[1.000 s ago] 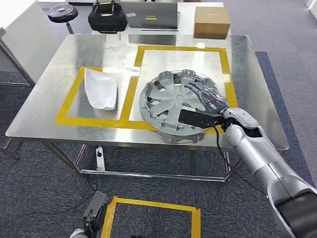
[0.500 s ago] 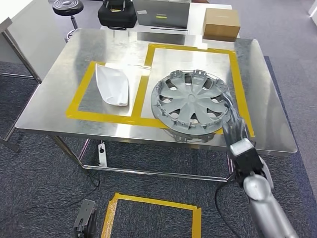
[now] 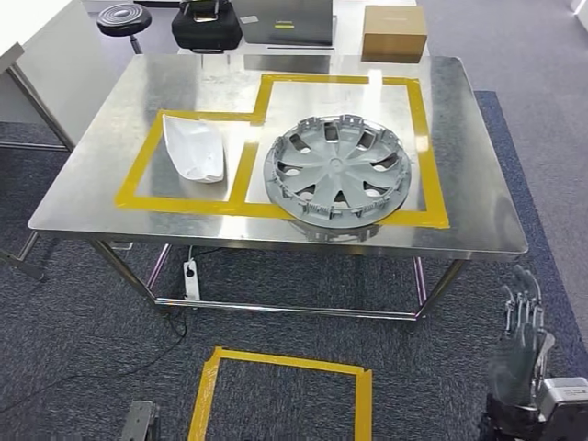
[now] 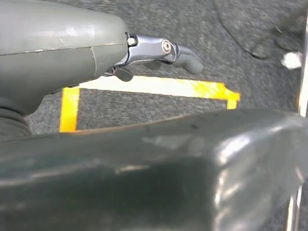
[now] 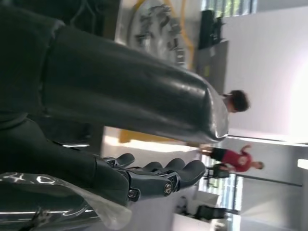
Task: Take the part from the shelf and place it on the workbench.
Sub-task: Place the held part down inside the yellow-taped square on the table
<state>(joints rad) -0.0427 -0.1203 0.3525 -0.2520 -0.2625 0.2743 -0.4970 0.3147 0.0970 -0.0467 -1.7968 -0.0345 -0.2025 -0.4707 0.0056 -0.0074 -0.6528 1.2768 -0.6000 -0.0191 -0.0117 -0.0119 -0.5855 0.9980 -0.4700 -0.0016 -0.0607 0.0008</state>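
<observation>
The hubcap [image 3: 337, 170] lies flat on the bench [image 3: 471, 165], centre frame, its near rim over the yellow tape [image 3: 424, 138]. Right hand [image 3: 521, 354], lower right, hangs empty, fingers spread. Left hand [image 4: 160, 50]: empty. Little risk remains beyond someone bumping the bench.
</observation>
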